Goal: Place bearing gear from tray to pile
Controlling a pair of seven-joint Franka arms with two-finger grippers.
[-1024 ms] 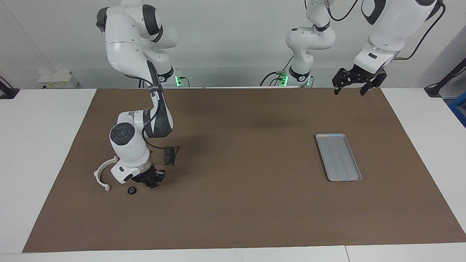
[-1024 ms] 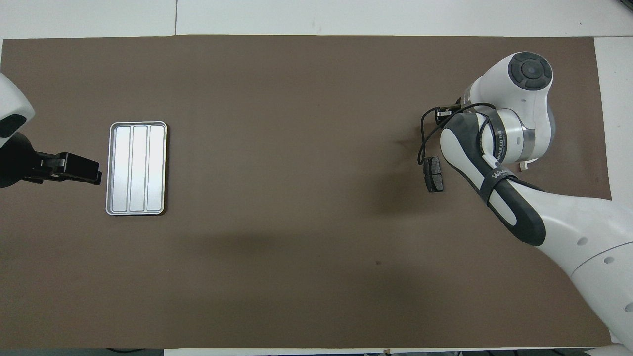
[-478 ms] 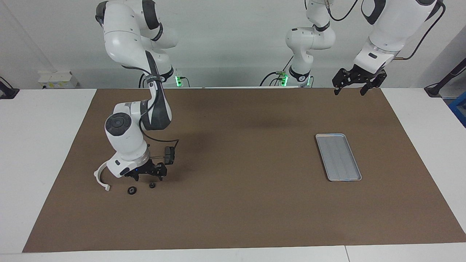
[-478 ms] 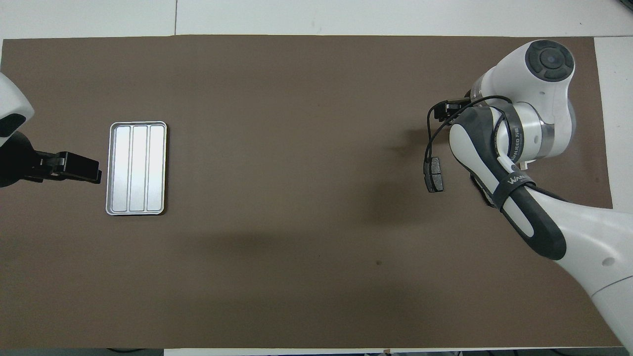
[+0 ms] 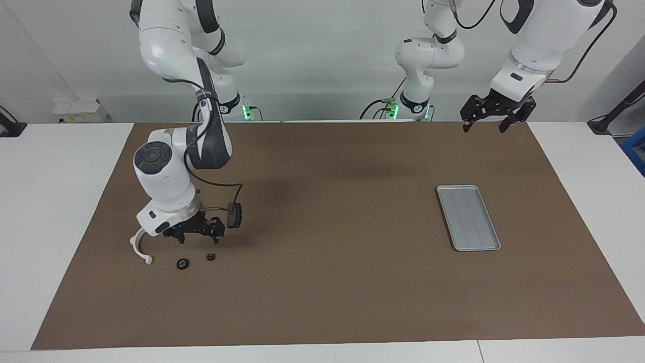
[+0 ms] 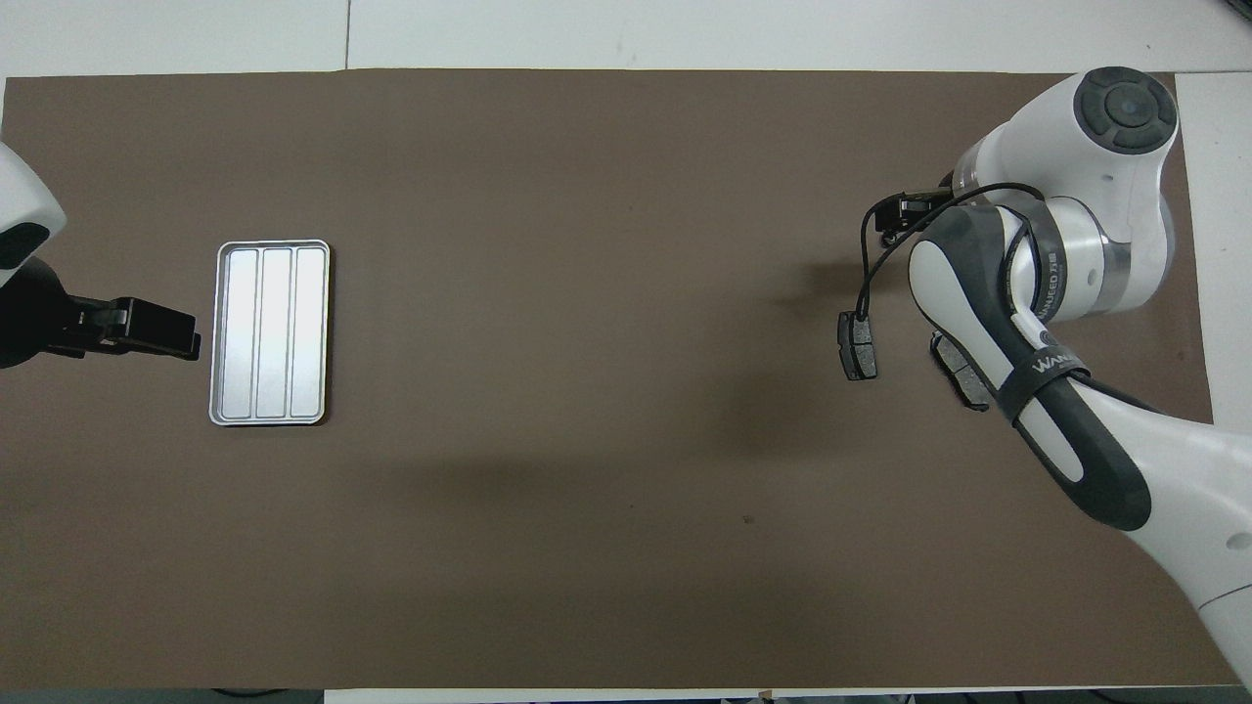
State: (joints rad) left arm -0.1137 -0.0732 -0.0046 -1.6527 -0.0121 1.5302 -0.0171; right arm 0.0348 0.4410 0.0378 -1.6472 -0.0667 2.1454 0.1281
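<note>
The silver tray (image 5: 468,217) lies bare at the left arm's end of the mat; it also shows in the overhead view (image 6: 269,332). The pile is at the right arm's end: a white arc (image 5: 137,244), a dark brake pad (image 5: 234,216), a small black ring (image 5: 182,263) and the small black bearing gear (image 5: 210,256) lying loose on the mat. My right gripper (image 5: 199,239) is open and empty, raised a little over the pile, just above the gear. My left gripper (image 5: 485,125) is open and empty, held high over the mat's end near the tray.
A brown mat (image 5: 332,282) covers the table. In the overhead view the right arm (image 6: 1037,293) hides the arc and the small black parts; two brake pads (image 6: 858,344) (image 6: 961,374) show beside it.
My right gripper has opened and risen from the mat, leaving the small black gear beside the black ring. The left arm has not moved.
</note>
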